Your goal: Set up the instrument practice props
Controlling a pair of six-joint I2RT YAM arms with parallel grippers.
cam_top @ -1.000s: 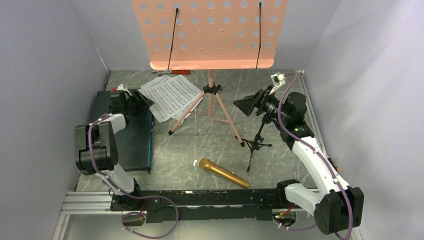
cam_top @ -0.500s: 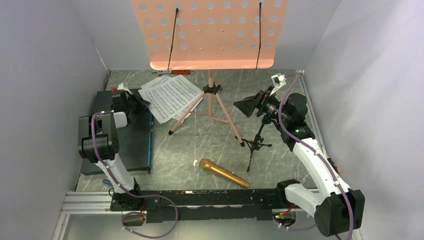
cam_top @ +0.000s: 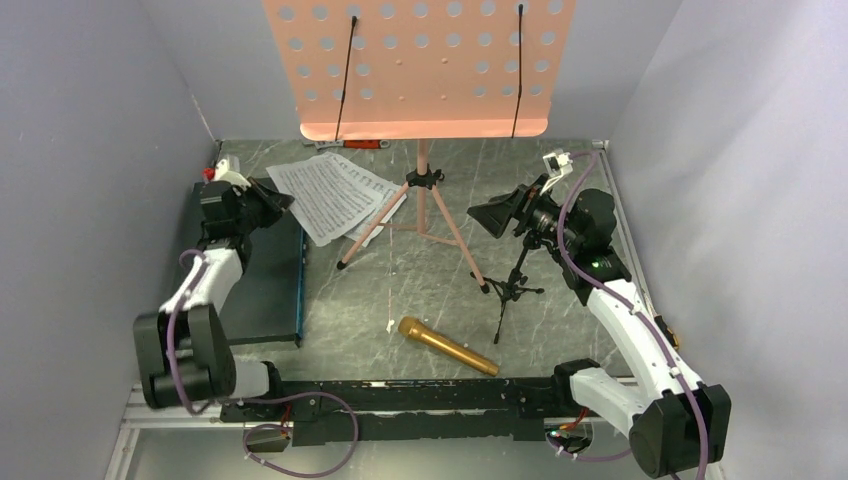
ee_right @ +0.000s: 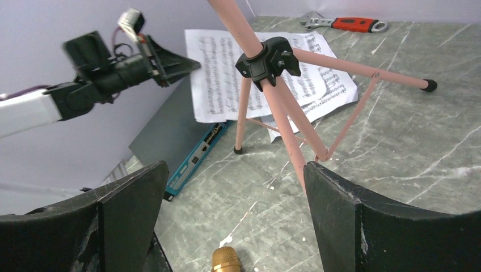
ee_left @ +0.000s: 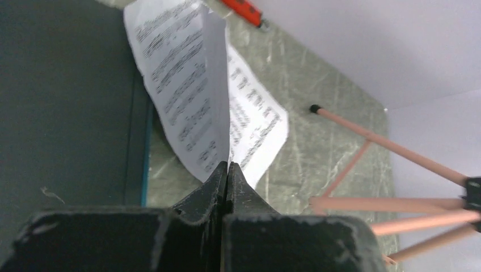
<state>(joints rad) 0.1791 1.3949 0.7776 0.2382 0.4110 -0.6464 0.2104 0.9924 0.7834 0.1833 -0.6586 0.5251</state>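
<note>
The pink perforated music stand point(cam_top: 420, 65) stands at the back on its tripod legs point(ee_right: 283, 119). My left gripper point(cam_top: 270, 197) point(ee_left: 227, 165) is shut on the corner of a white sheet-music page point(cam_top: 322, 195) point(ee_left: 181, 85), whose edge is raised off the floor. Another page point(ee_left: 258, 124) lies flat beneath it. The gold microphone point(cam_top: 447, 345) point(ee_right: 225, 259) lies near the front centre. A small black tripod mic stand point(cam_top: 515, 285) stands under my right wrist. My right gripper point(cam_top: 495, 212) point(ee_right: 232, 170) hangs open in the air, holding nothing.
A dark flat case point(cam_top: 270, 290) point(ee_left: 62, 102) point(ee_right: 170, 130) with a blue edge lies at the left under my left arm. A red-handled wrench point(cam_top: 350, 145) point(ee_right: 346, 24) lies by the back wall. Grey walls close in the left, right and back.
My left gripper has shut on the sheet-music page and lifted its edge, and the left arm has swung back towards the left wall. The right gripper has barely moved.
</note>
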